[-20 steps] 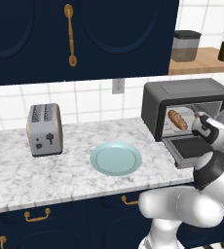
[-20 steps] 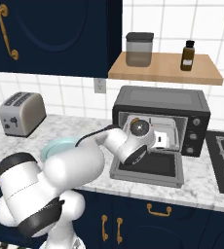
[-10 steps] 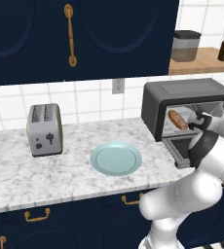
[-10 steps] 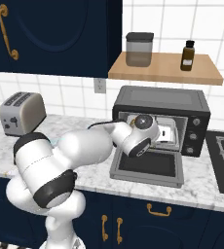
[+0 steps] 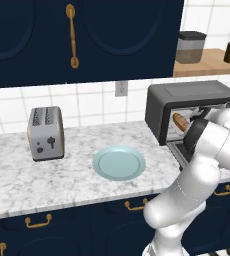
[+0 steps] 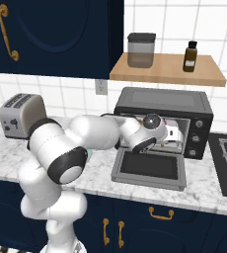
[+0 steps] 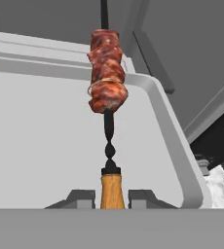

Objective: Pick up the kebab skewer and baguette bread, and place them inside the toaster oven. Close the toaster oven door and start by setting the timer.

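Going off the toaster oven [image 6: 163, 121] as the landmark: it sits on the desk [image 5: 17, 185], with its toaster oven door [image 6: 149, 169] folded down flat in front of it. The baguette bread [image 5: 180, 121] lies inside the oven, on the left side of the cavity. The kebab skewer [image 7: 107, 80] reaches into the oven's opening above the door. The plate [image 5: 119, 163] is on the desk left of the oven, the two-slot toaster [image 5: 46, 133] further left still. The shelf [image 6: 168, 70] hangs above the oven, carrying a canister [image 6: 141, 50] and a bottle [image 6: 190, 56].

one skewer [image 7: 107, 80], one baguette [image 5: 180, 121], one toaster oven [image 6: 163, 105], one toaster [image 5: 46, 133], one plate [image 5: 119, 163], one canister [image 6: 141, 50], one bottle [image 6: 190, 56].
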